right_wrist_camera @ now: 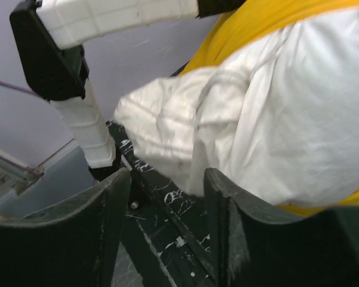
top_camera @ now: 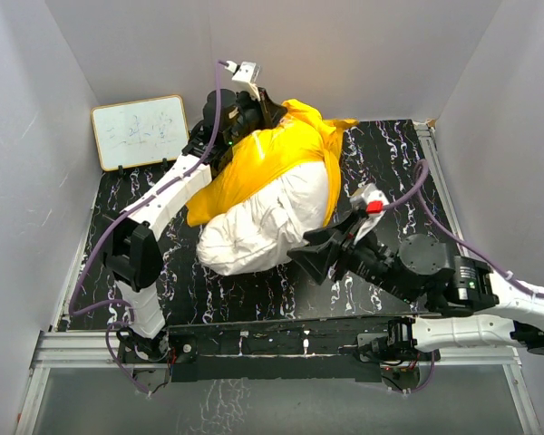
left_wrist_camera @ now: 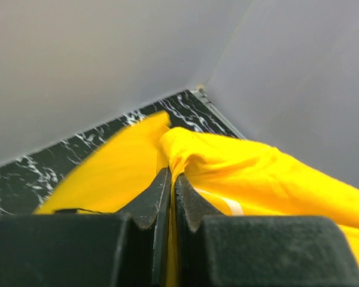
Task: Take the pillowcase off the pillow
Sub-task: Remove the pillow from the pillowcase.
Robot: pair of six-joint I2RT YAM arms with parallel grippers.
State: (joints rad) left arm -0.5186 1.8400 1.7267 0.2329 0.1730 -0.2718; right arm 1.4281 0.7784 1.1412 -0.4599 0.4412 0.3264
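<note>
1. Black stone-look surface veined with white, the bench (top_camera: 390, 154) carries everything. At its near edge a dark mounting plate (top_camera: 281, 337) holds both arm bases.
2. Nearest the bases, the right arm (top_camera: 490, 294) is raised high, coming in from the near right corner toward the middle. Its right pincer (top_camera: 301, 255) sits at the near right flank of the pillow (top_camera: 254, 222).
3. That pincer is released: the jaws stand apart and nothing is clamped in them. In the right wrist view, white cloth sags toward the gap between the two fingers (right_wrist_camera: 107, 215). Whether the cloth touches either one cannot be told.
4. The pillow is held up above the middle of the bench, plump and wrinkled. Its near left end is bare white.
5. Farther back, the pillowcase (top_camera: 263, 159) covers the far part of the pillow. The bright yellow cloth is bunched and creased, and its edge runs slantwise across the white stuffing. A loose tail trails to the far right.
6. The left arm (top_camera: 163, 195) stretches from the near left corner across the bench to the far end of the pillow.
7. The left pincer (left_wrist_camera: 170, 174) is clenched on a fold of the pillowcase. In the left wrist view the jaws press together with yellow cloth pinched between them.
8. In the far left corner a whiteboard (top_camera: 140, 131) with faint scribbles leans against the wall.
9. Pale walls (top_camera: 299, 45) close in the bench at the back and on both sides.
</note>
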